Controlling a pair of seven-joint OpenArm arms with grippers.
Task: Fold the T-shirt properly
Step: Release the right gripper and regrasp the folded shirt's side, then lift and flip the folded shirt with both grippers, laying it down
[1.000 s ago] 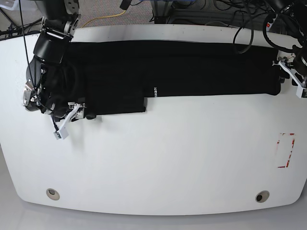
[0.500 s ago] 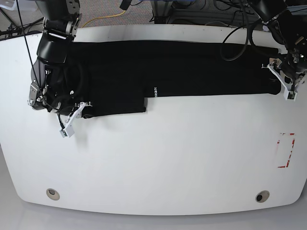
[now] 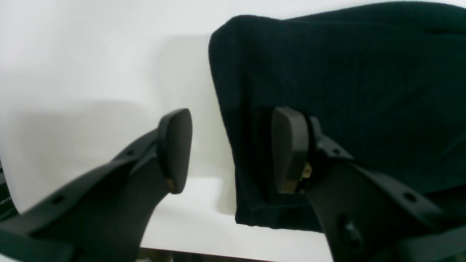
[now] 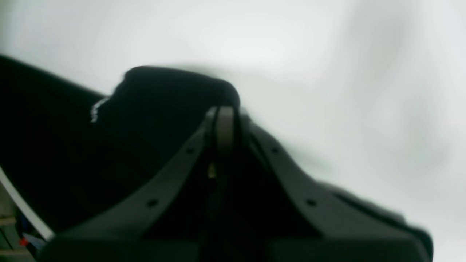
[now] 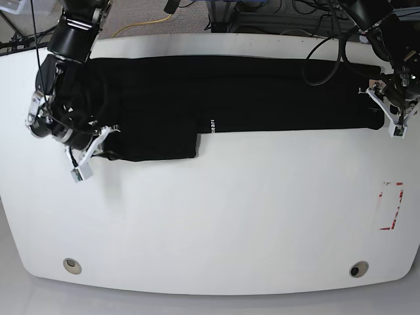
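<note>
Blurred right hand (image 4: 225, 127) apparently pinching T-shirt (image 5: 249, 92) edge, left hand (image 3: 233, 149) agape

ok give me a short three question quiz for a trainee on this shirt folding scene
1. True or false: the large black soft-fabric T-shirt lies as a long band across the far side of the white table.
2. Which gripper has its jaws closed on fabric? A) left gripper B) right gripper C) both
3. Fill in: in the left wrist view, one finger of the open gripper is over the shirt's end and the other is over bare ____.

Key
1. True.
2. B. The right jaws are pressed together on the shirt's corner; the left jaws stand apart.
3. Table.
</note>
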